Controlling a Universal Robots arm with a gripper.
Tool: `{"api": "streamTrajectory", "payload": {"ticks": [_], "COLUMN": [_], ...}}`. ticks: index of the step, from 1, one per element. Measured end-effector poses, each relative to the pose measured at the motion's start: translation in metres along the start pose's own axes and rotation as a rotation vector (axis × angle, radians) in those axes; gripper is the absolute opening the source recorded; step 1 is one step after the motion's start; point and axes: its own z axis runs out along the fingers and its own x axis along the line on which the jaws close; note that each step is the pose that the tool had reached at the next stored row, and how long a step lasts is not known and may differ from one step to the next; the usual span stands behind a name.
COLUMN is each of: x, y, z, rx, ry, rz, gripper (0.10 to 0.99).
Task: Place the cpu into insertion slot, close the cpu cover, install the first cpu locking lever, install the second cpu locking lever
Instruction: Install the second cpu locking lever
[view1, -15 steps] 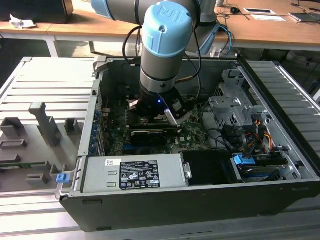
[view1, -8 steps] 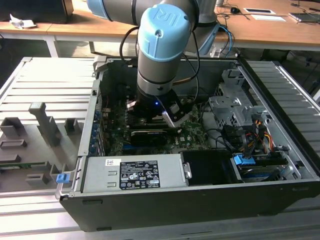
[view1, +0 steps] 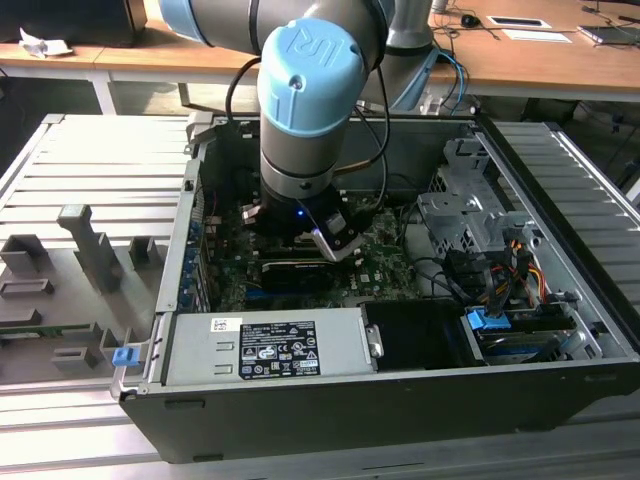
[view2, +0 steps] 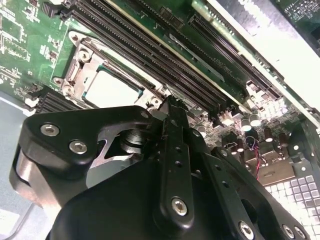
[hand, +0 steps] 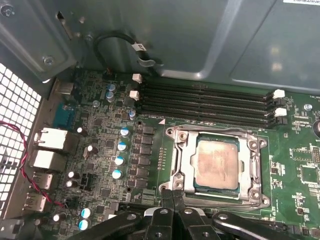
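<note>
CPU, the small flat square chip with a pale silver-tan face (hand: 216, 163), sits down inside the insertion slot, the square dark socket with a silver metal rim (hand: 172, 172). The thin silver metal cover frame (hand: 216, 196) lies flat around the chip, so the chip and the cover look done.

The black metal pincer (hand: 172, 197) has its two fingertips pressed together, holding nothing. In the first wrist view the tips touch, or almost touch, the edge of the socket frame, near one of its corner screws. In the second wrist view the same pincer (view2: 172, 107) points at that edge, just beside the chip (view2: 107, 89). So the work in hand looks like a locking lever. I cannot tell which lever, or if it is hooked.

A push on a lever calls for a small, slow, firm move along the frame edge, not onto the chip face.

Room is tight. Long black memory slots (hand: 205, 102) run along the far side of the socket. Small silver-topped round parts (hand: 120, 160) stand near another side. The grey metal case walls (view1: 330, 410) box everything in, and black cables (view1: 385, 150) hang close to the arm.
</note>
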Motion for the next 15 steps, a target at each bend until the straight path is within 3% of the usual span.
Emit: {"api": "streamTrajectory", "payload": {"ticks": [15], "x": [0.0002], "y": [-0.0031], "z": [0.0107], "rx": [-0.001], "ry": [-0.0002], "rz": [0.0], "gripper": [0.106]}}
